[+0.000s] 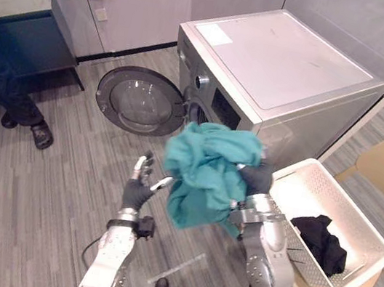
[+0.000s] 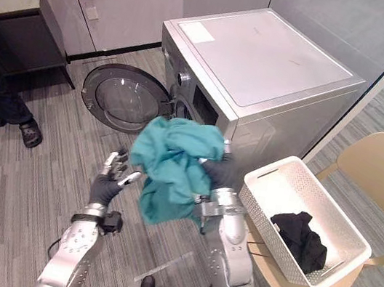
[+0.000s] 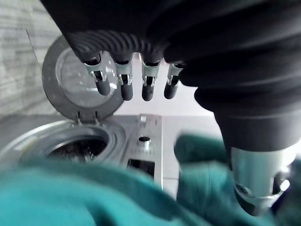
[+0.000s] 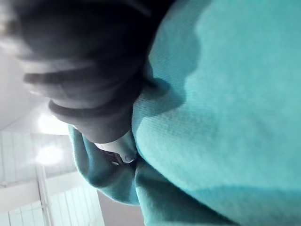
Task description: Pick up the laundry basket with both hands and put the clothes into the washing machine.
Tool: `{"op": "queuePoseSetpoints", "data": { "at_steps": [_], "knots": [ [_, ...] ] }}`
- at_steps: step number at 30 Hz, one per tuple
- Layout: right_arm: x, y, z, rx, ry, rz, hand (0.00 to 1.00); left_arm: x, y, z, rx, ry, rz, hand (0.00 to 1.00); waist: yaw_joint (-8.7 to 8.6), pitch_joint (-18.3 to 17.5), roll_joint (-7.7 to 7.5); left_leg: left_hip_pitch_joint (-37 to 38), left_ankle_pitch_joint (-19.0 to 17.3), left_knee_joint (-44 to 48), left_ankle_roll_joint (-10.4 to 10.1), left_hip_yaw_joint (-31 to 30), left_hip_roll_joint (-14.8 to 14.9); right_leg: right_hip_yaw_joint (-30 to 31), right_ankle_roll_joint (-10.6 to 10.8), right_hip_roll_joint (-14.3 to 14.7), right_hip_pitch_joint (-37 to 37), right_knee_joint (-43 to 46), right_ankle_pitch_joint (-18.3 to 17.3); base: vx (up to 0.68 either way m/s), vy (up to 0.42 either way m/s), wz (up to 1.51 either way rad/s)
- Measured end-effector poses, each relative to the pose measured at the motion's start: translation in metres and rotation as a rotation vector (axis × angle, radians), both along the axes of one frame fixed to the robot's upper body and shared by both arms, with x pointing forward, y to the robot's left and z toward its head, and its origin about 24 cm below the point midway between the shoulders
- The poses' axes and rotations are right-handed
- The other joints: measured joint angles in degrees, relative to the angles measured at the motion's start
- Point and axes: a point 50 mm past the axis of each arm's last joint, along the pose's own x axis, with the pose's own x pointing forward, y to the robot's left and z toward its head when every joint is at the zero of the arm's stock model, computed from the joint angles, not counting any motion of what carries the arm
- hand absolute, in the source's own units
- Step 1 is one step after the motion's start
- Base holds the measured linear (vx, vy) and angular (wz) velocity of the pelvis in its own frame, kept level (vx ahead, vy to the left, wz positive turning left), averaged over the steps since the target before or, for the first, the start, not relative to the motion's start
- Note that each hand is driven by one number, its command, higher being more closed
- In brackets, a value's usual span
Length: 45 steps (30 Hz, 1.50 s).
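Right hand point(image 1: 255, 178) clamps the teal garment point(image 1: 206, 171) before the washing machine point(image 1: 286, 63), door point(image 1: 136, 101) open; left hand point(image 1: 138, 185) splayed (black garment point(image 1: 319, 242) waits in laundry basket point(image 1: 346, 212)).

Your two head views look steeply down from above the floor point(image 1: 22, 189) before the washing machine point(image 1: 286, 63). They are set slightly apart sideways, so both give you the same scene: machine top, open door point(image 1: 136, 101) and white basket point(image 2: 316, 197). Your left wrist view sits just behind the left robot hand point(image 3: 124, 84) and faces the machine's front and door from nearby, sharing those with the head views. Your right wrist view lies against the teal cloth point(image 4: 225, 94), angled up toward bright lights point(image 4: 47, 154).
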Motion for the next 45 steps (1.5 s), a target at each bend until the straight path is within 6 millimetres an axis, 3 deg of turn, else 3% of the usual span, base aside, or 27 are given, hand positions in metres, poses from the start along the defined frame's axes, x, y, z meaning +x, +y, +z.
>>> {"op": "queuePoseSetpoints", "data": {
  "at_steps": [1,2,3,10,11,16,18,19,21,22,24,25,26,27,28,29,30,32,34,36,39,40,41,42,43,44,45],
  "knots": [
    [-0.003,0.01,-0.003,0.011,0.019,0.054,1.0,0.002,-0.008,0.004,0.009,-0.018,-0.034,0.0,0.01,-0.1,-0.13,0.4,0.7,-0.9,0.2,0.0,-0.1,0.1,0.1,0.1,0.0,-0.1,0.3,-0.06,0.027,-0.03],
    [-0.006,0.018,-0.004,0.023,0.024,0.099,1.0,0.003,-0.012,0.005,0.012,-0.026,-0.048,1.0,0.02,-0.1,-0.15,0.8,1.1,-1.6,0.2,0.0,-0.1,0.2,0.1,0.1,0.0,-0.2,0.5,-0.06,0.03,-0.04],
    [-0.009,0.027,-0.003,0.048,0.026,0.152,1.0,0.004,-0.016,0.007,0.018,-0.037,-0.064,1.0,-0.01,-0.1,-0.16,0.9,1.3,-1.9,0.2,0.0,-0.1,0.3,0.1,0.3,0.0,-0.4,0.8,-0.04,0.025,-0.05],
    [-0.01,0.035,-0.001,0.106,0.04,0.22,1.0,0.006,-0.015,0.01,0.044,-0.057,-0.079,1.0,-0.02,-0.3,-0.41,-1.8,2.7,-2.4,0.2,-3.2,-0.1,-2.1,0.1,1.3,-0.5,-1.8,1.6,-0.02,-0.001,0.22],
    [-0.009,0.034,-0.001,0.111,0.04,0.221,0.0,0.007,-0.015,0.012,0.046,-0.068,-0.082,1.0,0.01,-0.2,-0.41,-3.3,3.4,-2.3,0.1,-5.1,-0.2,-3.7,0.1,1.4,-1.0,-1.8,1.6,0.04,-0.039,0.81],
    [-0.008,0.028,-0.004,0.077,0.043,0.21,0.0,0.009,-0.015,0.014,0.056,-0.087,-0.092,1.0,0.42,-0.2,-0.43,-7.5,6.3,-2.3,-0.4,-11.4,-1.1,-7.7,-0.2,0.9,-1.8,-0.3,0.1,-0.01,-0.029,0.85],
    [-0.006,0.022,-0.006,0.062,0.043,0.181,0.0,0.009,-0.014,0.014,0.048,-0.084,-0.088,1.0,0.3,-0.3,-0.48,-8.4,3.3,-2.5,-0.2,-8.3,-0.9,-9.7,0.0,0.2,-1.6,0.6,-0.5,-0.1,0.029,0.59],
    [-0.005,0.017,-0.005,0.038,0.031,0.156,0.0,0.009,-0.012,0.014,0.047,-0.085,-0.078,1.0,0.18,-0.3,-0.66,-8.7,0.6,-2.5,-0.6,-4.0,-0.6,-10.7,0.3,-0.1,-1.5,0.3,-0.2,-0.03,0.039,0.41],
    [-0.001,0.008,-0.006,-0.001,0.021,0.092,0.0,0.007,-0.009,0.012,0.037,-0.08,-0.062,1.0,0.3,-0.3,-0.61,-8.4,1.0,-2.1,-0.2,0.3,0.4,-10.9,0.8,-0.9,-1.5,0.0,0.0,0.03,0.028,0.18],
    [0.0,0.001,-0.008,-0.046,0.018,0.043,0.0,0.003,-0.003,0.008,0.03,-0.063,-0.038,1.0,0.27,-0.4,-0.56,-7.9,3.5,-2.1,0.1,0.4,0.5,-10.8,1.4,-1.0,-0.9,0.6,-0.4,0.03,0.018,-0.01],
    [-0.002,-0.009,-0.014,-0.109,0.022,-0.033,0.0,-0.005,0.01,-0.002,0.035,-0.018,0.02,1.0,0.22,-0.8,-1.79,-7.2,3.3,-1.4,1.0,1.9,-0.3,-10.6,2.2,-2.8,-0.6,2.5,-2.0,0.07,0.044,0.02],
    [-0.003,-0.017,-0.014,-0.136,0.018,-0.09,0.0,-0.008,0.019,-0.005,0.034,0.0,0.055,1.0,0.17,-0.2,-2.71,-7.5,1.4,1.2,1.9,2.4,-1.3,-10.1,2.4,-5.3,-1.3,6.8,-3.7,0.11,0.053,-0.01],
    [-0.004,-0.022,-0.014,-0.144,0.018,-0.113,0.0,-0.01,0.023,-0.007,0.033,0.009,0.073,1.0,0.2,0.1,-3.07,-7.7,0.3,2.6,2.1,2.4,-1.9,-9.5,2.1,-6.7,-2.0,9.4,-4.3,0.15,0.094,0.09],
    [-0.005,-0.034,-0.019,-0.194,0.03,-0.173,0.0,-0.016,0.032,-0.011,0.029,0.032,0.114,1.0,-0.13,0.5,-2.83,-8.7,-2.7,6.7,3.0,1.9,-2.5,-5.8,-0.4,-9.7,-4.6,18.4,-3.8,0.11,0.102,0.12],
    [-0.007,-0.04,-0.023,-0.218,0.043,-0.208,0.0,-0.018,0.035,-0.011,0.031,0.036,0.125,1.0,-0.51,0.7,-2.69,-8.6,-3.6,8.0,3.6,1.4,-2.5,-2.8,-2.2,-10.4,-6.3,22.7,-2.7,0.19,0.156,0.41],
    [-0.01,-0.052,-0.031,-0.255,0.076,-0.27,0.0,-0.021,0.039,-0.011,0.032,0.036,0.144,1.0,-1.66,1.1,-2.12,-7.5,-4.6,9.1,4.0,-0.7,-2.1,4.3,-5.2,-9.6,-10.1,29.8,-2.6,0.23,0.104,0.67],
    [-0.013,-0.061,-0.036,-0.292,0.097,-0.326,0.0,-0.021,0.044,-0.01,0.039,0.034,0.16,1.0,-3.36,1.5,-1.54,-7.3,-5.1,9.1,4.6,-2.9,-1.5,8.7,-2.7,-6.3,-12.4,29.2,-5.0,0.24,0.072,0.68],
    [-0.013,-0.071,-0.036,-0.333,0.097,-0.379,0.0,-0.022,0.054,-0.01,0.048,0.032,0.2,1.0,-3.46,1.8,-2.44,-6.6,-5.2,8.0,4.7,-3.4,-1.1,11.0,-2.3,-2.8,-16.5,24.3,-5.3,0.22,0.001,0.26],
    [-0.014,-0.082,-0.039,-0.36,0.114,-0.433,0.0,-0.022,0.058,-0.011,0.052,0.046,0.216,1.0,-3.65,2.6,-2.53,-5.3,-5.3,7.2,4.5,-4.1,-1.2,10.9,-1.0,-0.3,-19.4,16.7,-3.8,0.23,-0.027,0.21],
    [-0.02,-0.094,-0.047,-0.387,0.159,-0.492,0.0,-0.021,0.057,-0.011,0.052,0.048,0.211,1.0,-5.06,3.5,-2.83,-3.1,-6.0,6.2,3.6,-6.2,-2.2,11.2,0.8,1.2,-19.6,8.1,0.0,0.26,-0.045,0.64],
    [-0.033,-0.101,-0.066,-0.451,0.241,-0.506,0.0,-0.022,0.057,-0.012,0.05,0.053,0.21,1.0,-6.22,3.6,-2.84,-1.1,-11.3,10.5,2.1,-9.1,-4.6,14.1,-2.0,1.1,-19.4,6.0,4.7,0.37,-0.113,0.77],
    [-0.038,-0.103,-0.074,-0.469,0.277,-0.496,0.0,-0.021,0.053,-0.012,0.038,0.053,0.204,1.0,-6.52,3.8,-1.41,-1.6,-15.3,14.5,1.3,-9.6,-3.5,13.3,-2.8,1.4,-18.1,7.9,5.2,0.38,-0.149,0.42],
    [-0.043,-0.101,-0.084,-0.487,0.317,-0.466,0.0,-0.024,0.05,-0.014,0.021,0.064,0.203,1.0,-5.85,3.5,0.58,-1.5,-18.2,17.9,-0.9,-8.8,-0.9,11.9,-3.7,3.0,-16.4,8.1,3.7,0.41,-0.144,0.34],
    [-0.043,-0.099,-0.087,-0.493,0.334,-0.45,0.0,-0.025,0.05,-0.014,0.02,0.063,0.199,1.0,-5.71,3.7,0.94,-2.5,-18.7,23.3,-1.3,-7.9,0.3,11.5,-4.5,3.8,-15.5,8.0,2.5,0.46,-0.165,0.2],
    [-0.044,-0.096,-0.094,-0.5,0.369,-0.429,0.0,-0.026,0.047,-0.014,0.004,0.062,0.19,1.0,-5.8,3.8,1.49,-8.6,-17.4,37.2,-1.8,-5.2,2.8,10.7,-5.5,5.0,-13.9,8.1,1.3,0.47,-0.182,0.01],
    [-0.045,-0.094,-0.099,-0.507,0.394,-0.409,0.0,-0.029,0.045,-0.015,-0.009,0.072,0.186,1.0,-4.94,4.0,1.45,-12.9,-13.6,49.6,-2.0,-1.7,6.5,10.8,-5.8,6.4,-11.1,7.2,0.9,0.46,-0.187,-0.24],
    [-0.047,-0.093,-0.102,-0.504,0.41,-0.412,0.0,-0.029,0.041,-0.016,-0.016,0.078,0.169,1.0,-4.19,4.2,1.29,-14.9,-14.0,55.5,-2.1,0.5,9.2,11.3,-6.4,7.5,-8.7,6.6,0.2,0.47,-0.162,-0.43]
  ]
}}
